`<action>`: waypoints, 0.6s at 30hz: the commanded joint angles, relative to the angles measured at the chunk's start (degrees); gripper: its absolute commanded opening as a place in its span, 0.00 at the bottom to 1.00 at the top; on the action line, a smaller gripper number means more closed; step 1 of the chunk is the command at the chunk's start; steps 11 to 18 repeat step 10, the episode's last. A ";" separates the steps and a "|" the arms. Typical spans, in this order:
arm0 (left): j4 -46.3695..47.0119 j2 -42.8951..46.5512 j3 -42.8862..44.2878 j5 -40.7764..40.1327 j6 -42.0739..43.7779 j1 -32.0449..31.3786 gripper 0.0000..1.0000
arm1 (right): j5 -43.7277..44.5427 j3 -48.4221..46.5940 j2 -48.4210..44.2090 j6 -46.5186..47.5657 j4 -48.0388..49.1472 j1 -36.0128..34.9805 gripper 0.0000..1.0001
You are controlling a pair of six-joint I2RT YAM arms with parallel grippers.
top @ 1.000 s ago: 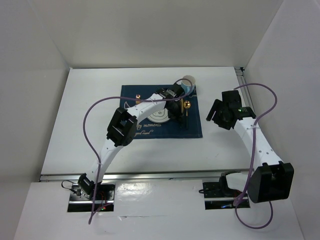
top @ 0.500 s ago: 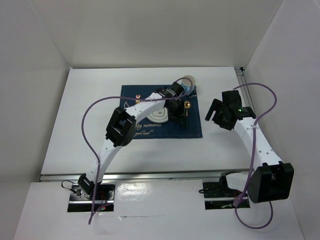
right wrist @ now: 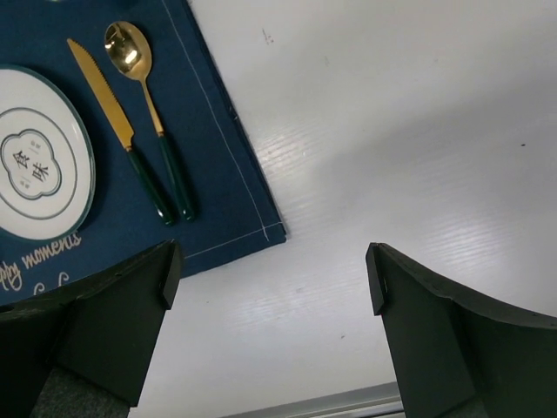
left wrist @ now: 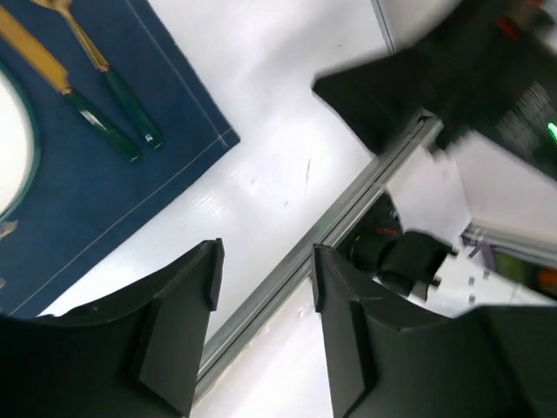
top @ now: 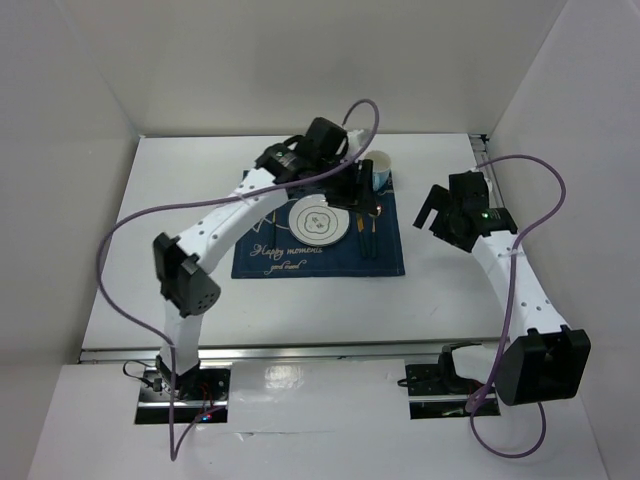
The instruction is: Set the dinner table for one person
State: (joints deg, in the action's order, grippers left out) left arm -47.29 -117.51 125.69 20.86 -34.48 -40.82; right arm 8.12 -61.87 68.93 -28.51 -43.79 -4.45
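The cup (top: 380,170) (inside unseen) seemingly sits on placemat (top: 388,256); left gripper (left wrist: 265,261) and right gripper (right wrist: 273,261) both spread apart.

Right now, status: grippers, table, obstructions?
Left gripper jaws open, empty. Right gripper jaws open, empty. Dinner table: plate, knife, spoon on placemat, cup at far corner. Left arm overhangs placemat.

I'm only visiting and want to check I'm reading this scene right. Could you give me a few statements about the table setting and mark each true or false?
The plate sits on the blue placemat. True.
The knife and spoon lie on the plate. False: they lie beside it on the placemat, on the right arm's side.
The right gripper holds the spoon. False: it is open and empty, over the bare table.
A cup stands at the placemat's far right corner. True.
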 commanded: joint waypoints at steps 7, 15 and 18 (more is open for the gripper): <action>-0.62 30.11 -13.44 -17.51 8.73 8.89 0.78 | 3.66 -1.50 -0.55 -0.67 0.90 1.54 0.98; 1.23 36.11 -21.06 -23.20 10.22 11.89 0.84 | 3.66 0.51 -2.47 -1.19 2.39 1.55 0.98; 1.23 36.11 -21.06 -23.20 10.22 11.89 0.84 | 3.66 0.51 -2.47 -1.19 2.39 1.55 0.98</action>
